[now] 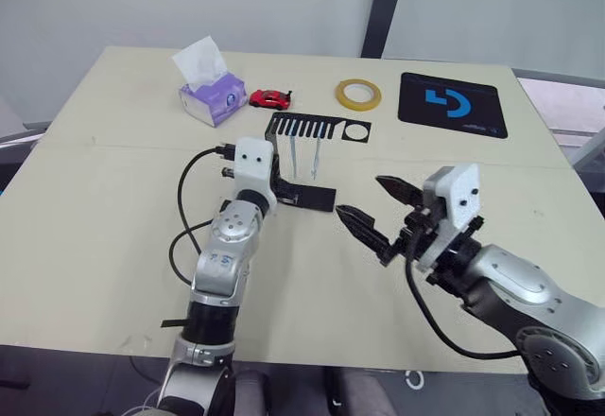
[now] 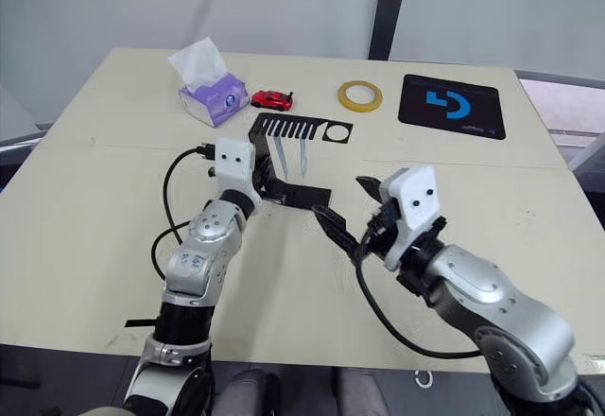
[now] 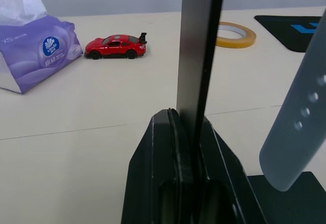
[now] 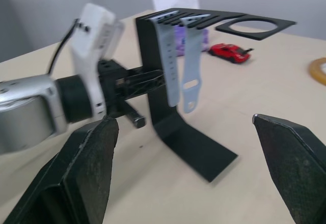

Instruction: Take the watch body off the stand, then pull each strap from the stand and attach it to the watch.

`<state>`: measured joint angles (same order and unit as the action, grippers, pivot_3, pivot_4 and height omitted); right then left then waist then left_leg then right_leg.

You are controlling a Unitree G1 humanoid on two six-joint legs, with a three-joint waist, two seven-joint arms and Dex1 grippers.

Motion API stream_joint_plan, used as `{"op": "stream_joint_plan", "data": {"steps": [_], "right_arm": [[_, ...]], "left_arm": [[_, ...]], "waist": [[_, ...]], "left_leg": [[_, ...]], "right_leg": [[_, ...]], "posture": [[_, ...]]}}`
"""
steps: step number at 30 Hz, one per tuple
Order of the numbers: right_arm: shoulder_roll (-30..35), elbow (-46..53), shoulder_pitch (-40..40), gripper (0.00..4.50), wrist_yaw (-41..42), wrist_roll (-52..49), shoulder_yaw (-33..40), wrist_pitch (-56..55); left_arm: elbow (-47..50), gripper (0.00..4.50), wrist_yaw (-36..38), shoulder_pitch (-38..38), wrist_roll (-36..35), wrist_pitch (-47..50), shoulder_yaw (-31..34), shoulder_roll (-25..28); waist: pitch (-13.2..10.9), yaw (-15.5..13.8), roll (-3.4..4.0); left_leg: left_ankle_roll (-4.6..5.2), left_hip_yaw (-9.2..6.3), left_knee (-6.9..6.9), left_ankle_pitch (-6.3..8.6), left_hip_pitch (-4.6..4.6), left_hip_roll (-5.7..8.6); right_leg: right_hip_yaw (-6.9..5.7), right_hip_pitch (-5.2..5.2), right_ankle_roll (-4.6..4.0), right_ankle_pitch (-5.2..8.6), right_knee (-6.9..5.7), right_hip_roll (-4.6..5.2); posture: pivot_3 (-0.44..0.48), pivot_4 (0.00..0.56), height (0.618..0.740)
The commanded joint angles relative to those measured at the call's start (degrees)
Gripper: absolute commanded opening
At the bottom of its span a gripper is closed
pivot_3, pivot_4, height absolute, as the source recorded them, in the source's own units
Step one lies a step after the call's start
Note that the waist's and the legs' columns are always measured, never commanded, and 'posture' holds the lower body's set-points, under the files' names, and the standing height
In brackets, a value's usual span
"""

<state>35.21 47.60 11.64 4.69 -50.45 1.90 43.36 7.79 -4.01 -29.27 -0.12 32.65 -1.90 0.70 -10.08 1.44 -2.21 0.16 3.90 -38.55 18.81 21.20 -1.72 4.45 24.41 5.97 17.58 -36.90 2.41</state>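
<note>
Right gripper point(image 1: 371, 206) spread, lower right, empty. Left gripper point(image 3: 186, 132) pinches stand point(image 1: 304, 193) upright, centre frame. Both straps point(image 4: 175, 66) hang; cutout empty. Next: pull a strap.

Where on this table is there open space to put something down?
The near edge between the two arms and the wide left side below the tissue box are bare. It's crowded around the stand, where the left gripper clamps its upright, and along the far edge: toy car, tape ring, mat.
</note>
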Motion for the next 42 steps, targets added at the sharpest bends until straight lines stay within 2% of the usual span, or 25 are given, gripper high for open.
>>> {"op": "stream_joint_plan", "data": {"steps": [1, 8, 16, 18, 21, 42], "right_arm": [[-8.94, -1.59, 6.57, 4.50, -13.40, 6.50, -6.34, 5.12], [-20.24, -8.27, 15.25, 4.50, -22.63, 16.03, -11.59, 9.11], [-27.25, -13.14, 18.90, 4.50, -22.98, 23.80, -13.42, 9.71], [-28.35, -14.22, 19.52, 3.96, -21.96, 25.31, -13.73, 9.08], [-29.53, -15.36, 20.32, 2.67, -20.59, 27.42, -14.22, 8.57], [-38.23, -28.65, 26.82, 2.67, -17.62, 39.00, -11.67, 2.89]], "left_arm": [[-1.88, 0.02, -5.54, -2.38, 3.78, -0.28, -0.27, -2.09], [-3.06, 0.02, -8.05, -4.04, 5.41, -1.00, -1.35, -4.21], [-3.15, 0.02, -8.15, -4.38, 5.85, -0.52, -1.21, -4.96], [-3.08, 0.00, -8.12, -4.45, 5.89, -0.43, -1.28, -5.07], [-3.01, 0.00, -8.05, -4.44, 5.95, -0.48, -1.40, -5.19], [-3.99, 0.00, -7.96, -5.81, 6.11, -1.31, -1.46, -5.50]], "waist": [[0.01, 0.11, -0.01], [0.01, 0.14, -0.01], [0.02, 0.16, 0.00], [0.02, 0.16, 0.00], [0.02, 0.17, 0.00], [0.01, 0.24, 0.02]], "left_leg": [[0.00, 0.00, -0.01, 0.00, 0.00, -0.01], [-0.04, -0.02, -0.04, -0.03, 0.08, -0.02], [-0.04, -0.10, -0.08, -0.02, 0.17, 0.00], [-0.03, -0.12, -0.07, -0.02, 0.17, 0.00], [-0.02, -0.14, -0.07, -0.01, 0.18, 0.00], [-0.03, -0.23, 0.00, -0.02, 0.26, 0.00]], "right_leg": [[-0.01, 0.00, 0.00, 0.00, 0.00, 0.00], [-0.17, 0.12, -0.04, 0.02, -0.09, 0.04], [-0.88, 0.12, -0.04, 0.02, -0.06, 0.16], [-0.91, 0.12, -0.05, 0.02, -0.06, 0.16], [-0.94, 0.11, -0.05, 0.02, -0.05, 0.16], [-1.05, 0.16, -0.06, 0.03, -0.03, 0.20]], "posture": [[0.000, 0.150, 0.738], [0.000, 0.150, 0.738], [0.000, 0.150, 0.738], [0.000, 0.150, 0.738], [0.000, 0.150, 0.738], [0.000, 0.150, 0.738]]}}
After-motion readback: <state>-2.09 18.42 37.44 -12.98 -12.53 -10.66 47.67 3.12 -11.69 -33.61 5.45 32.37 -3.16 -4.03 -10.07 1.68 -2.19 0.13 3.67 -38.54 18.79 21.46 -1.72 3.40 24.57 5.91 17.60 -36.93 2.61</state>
